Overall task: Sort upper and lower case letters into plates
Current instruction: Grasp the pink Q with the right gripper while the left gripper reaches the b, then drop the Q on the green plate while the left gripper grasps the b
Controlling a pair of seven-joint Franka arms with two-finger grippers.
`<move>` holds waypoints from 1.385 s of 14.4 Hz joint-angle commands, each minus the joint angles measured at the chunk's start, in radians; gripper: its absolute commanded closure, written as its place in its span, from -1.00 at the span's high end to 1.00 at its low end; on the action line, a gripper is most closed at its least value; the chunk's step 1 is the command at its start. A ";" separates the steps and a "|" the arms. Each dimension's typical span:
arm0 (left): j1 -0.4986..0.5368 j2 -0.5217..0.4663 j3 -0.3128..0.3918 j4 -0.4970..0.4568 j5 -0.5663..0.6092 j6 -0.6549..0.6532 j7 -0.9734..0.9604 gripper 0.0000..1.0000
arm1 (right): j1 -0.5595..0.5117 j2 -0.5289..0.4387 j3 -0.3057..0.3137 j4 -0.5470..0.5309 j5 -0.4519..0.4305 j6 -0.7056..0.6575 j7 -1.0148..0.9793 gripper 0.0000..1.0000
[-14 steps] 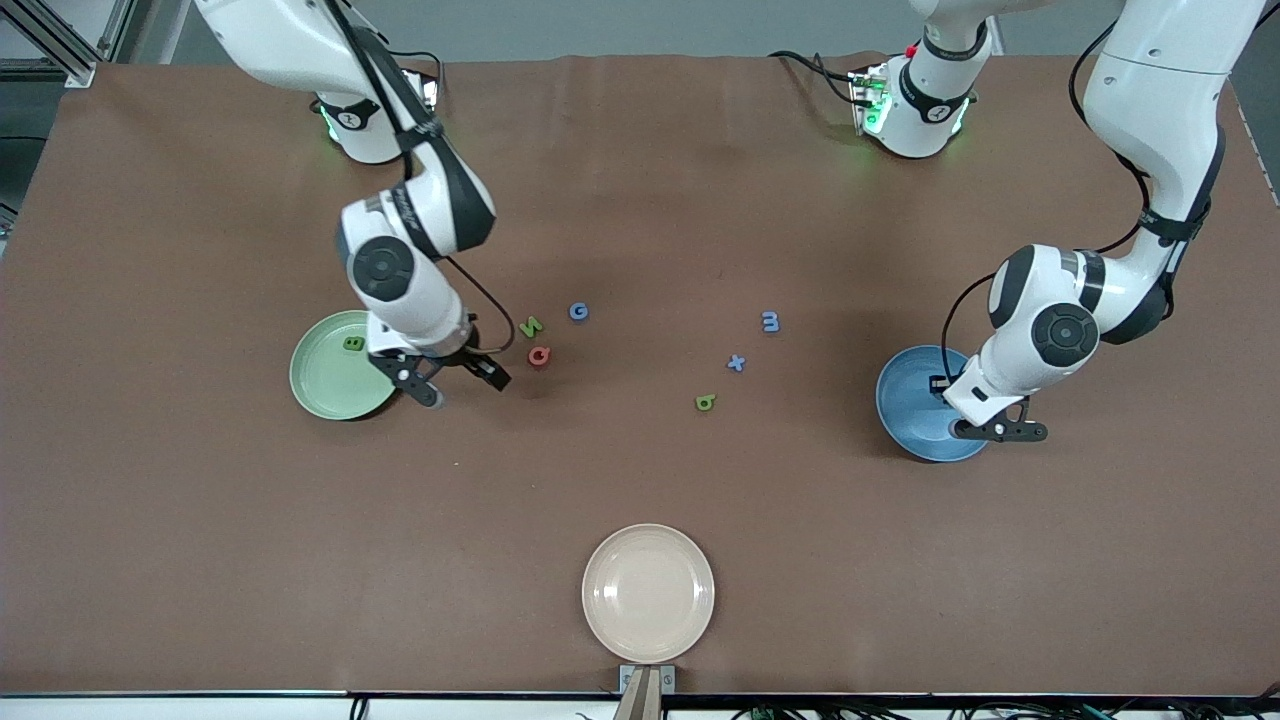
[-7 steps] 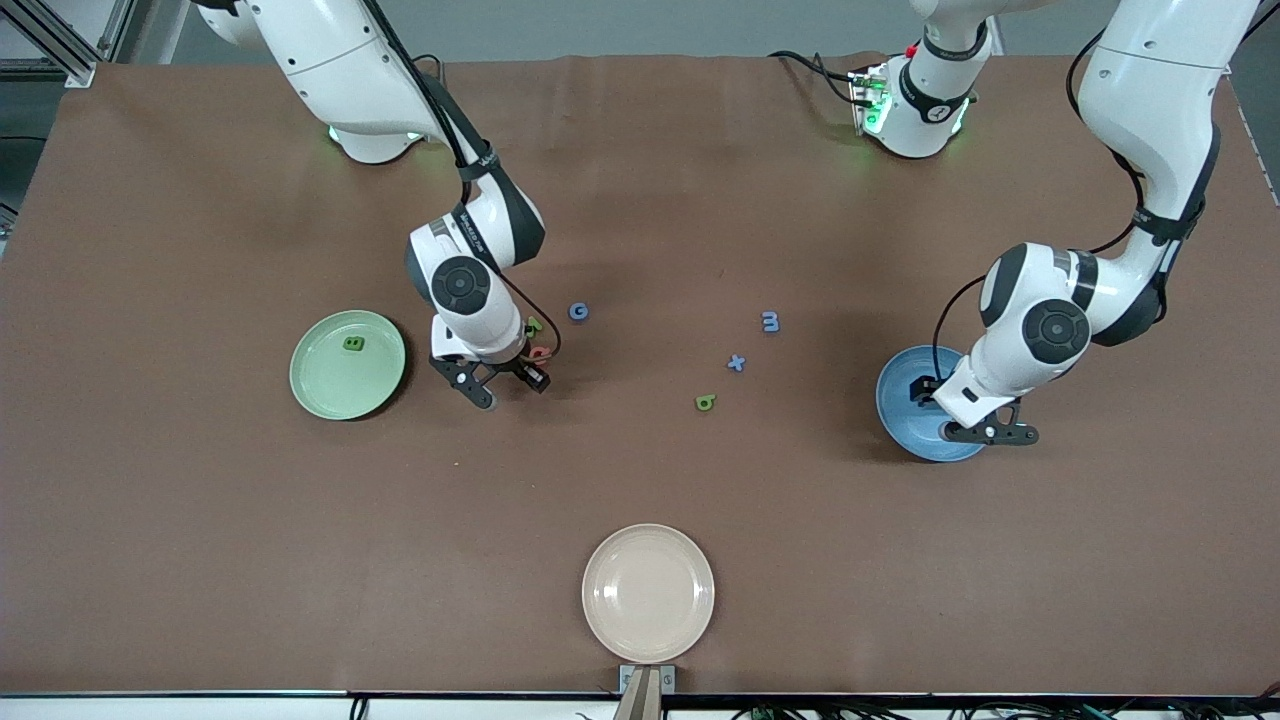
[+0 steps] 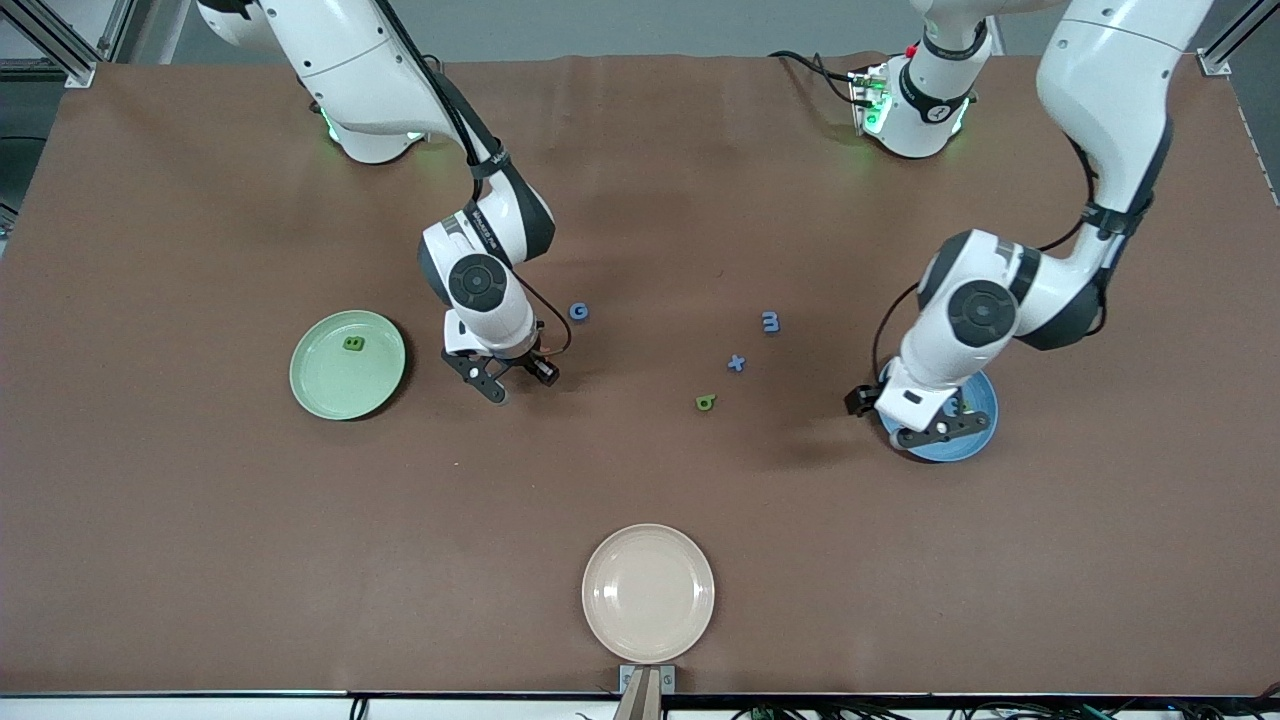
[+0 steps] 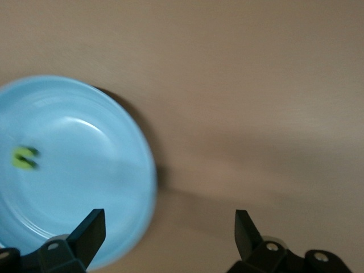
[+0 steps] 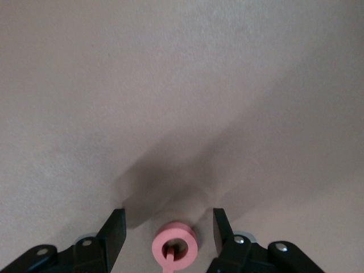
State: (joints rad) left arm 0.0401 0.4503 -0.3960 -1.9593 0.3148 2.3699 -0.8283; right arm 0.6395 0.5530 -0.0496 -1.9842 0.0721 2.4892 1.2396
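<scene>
1. Cream-beige plate lay nearest the front camera.
2. Left gripper hung over the rim of the blue plate, fingers spread wide and holding nothing; a small green letter lay in that plate.
3. Green letter, blue x and blue m lay mid-table.
4. Right gripper was low at the table, fingers flanking the red Q; contact could not be told.
5. Pale green plate held a green B.
6. Blue G lay farther back.
</scene>
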 commanded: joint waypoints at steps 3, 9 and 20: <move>-0.153 0.091 0.002 0.140 0.013 -0.026 -0.502 1.00 | 0.031 -0.013 -0.010 -0.027 0.001 0.002 0.027 0.24; -0.311 0.231 0.003 0.316 0.006 -0.050 -1.240 1.00 | 0.040 -0.024 -0.012 -0.039 0.000 0.005 0.027 -0.21; -0.356 0.315 0.003 0.342 0.001 -0.049 -1.660 1.00 | -0.090 -0.250 -0.073 -0.120 -0.034 -0.171 -0.266 -0.99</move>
State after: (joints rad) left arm -0.2928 0.7438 -0.3960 -1.6526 0.3146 2.3295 -2.4567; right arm 0.6026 0.4112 -0.1201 -1.9973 0.0647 2.3206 1.0687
